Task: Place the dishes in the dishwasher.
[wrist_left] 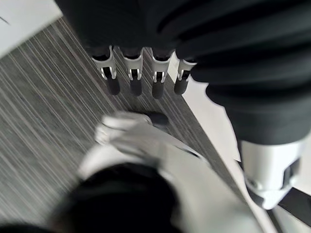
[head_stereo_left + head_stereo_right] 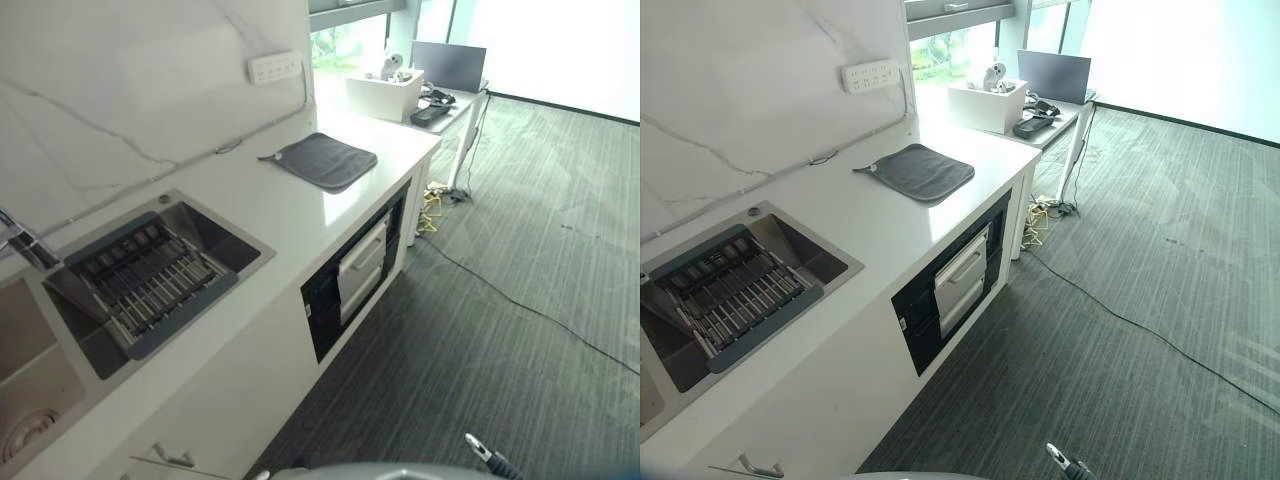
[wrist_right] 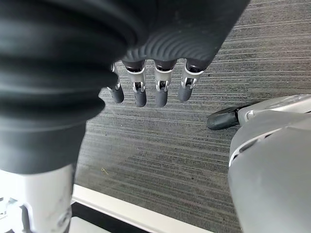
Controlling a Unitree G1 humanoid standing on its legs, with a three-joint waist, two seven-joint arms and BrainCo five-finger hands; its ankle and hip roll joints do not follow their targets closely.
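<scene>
One dishwasher (image 2: 958, 280) sat closed under the counter (image 2: 890, 225), its front facing right, right of one rack (image 2: 735, 292) in the sink. Both the left hand (image 1: 141, 77) and right hand (image 3: 150, 85) hung open, empty.

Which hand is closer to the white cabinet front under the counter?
Left, probably. The left hand hangs right beside the white cabinet front; the right hand hangs over open carpet, farther out.

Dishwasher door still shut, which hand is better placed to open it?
Left, probably. The black built-in dishwasher with the white handled door sits in the white counter on the robot's left. The left hand and right hand both hang open over carpet, holding nothing.
</scene>
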